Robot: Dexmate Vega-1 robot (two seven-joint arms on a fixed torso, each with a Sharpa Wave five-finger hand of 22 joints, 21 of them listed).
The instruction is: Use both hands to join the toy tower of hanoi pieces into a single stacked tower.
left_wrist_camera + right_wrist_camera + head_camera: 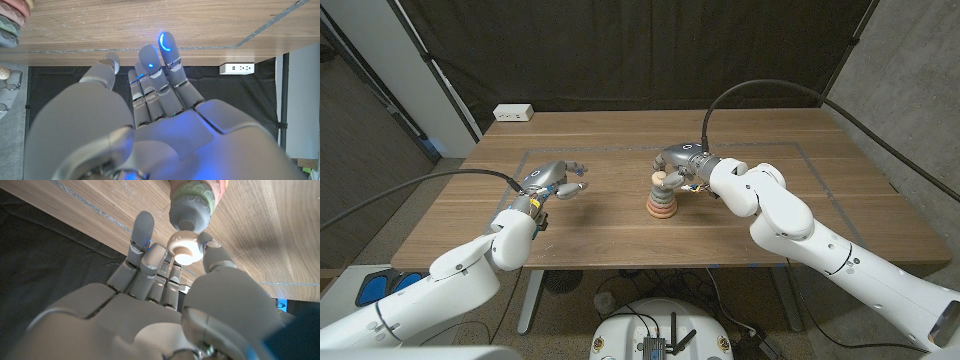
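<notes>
Pastel rings are seen stacked as a tower point(661, 200) near the table point(620, 235) middle, its pale knob point(184, 248) pinched by the right hand point(682, 163). The pieces are judged light, rigid and smooth, best taken by the rims. The pinch on the knob is made plain by the right wrist view. The left hand point(552, 182) is held well apart, fingers loosely spread, empty.
</notes>
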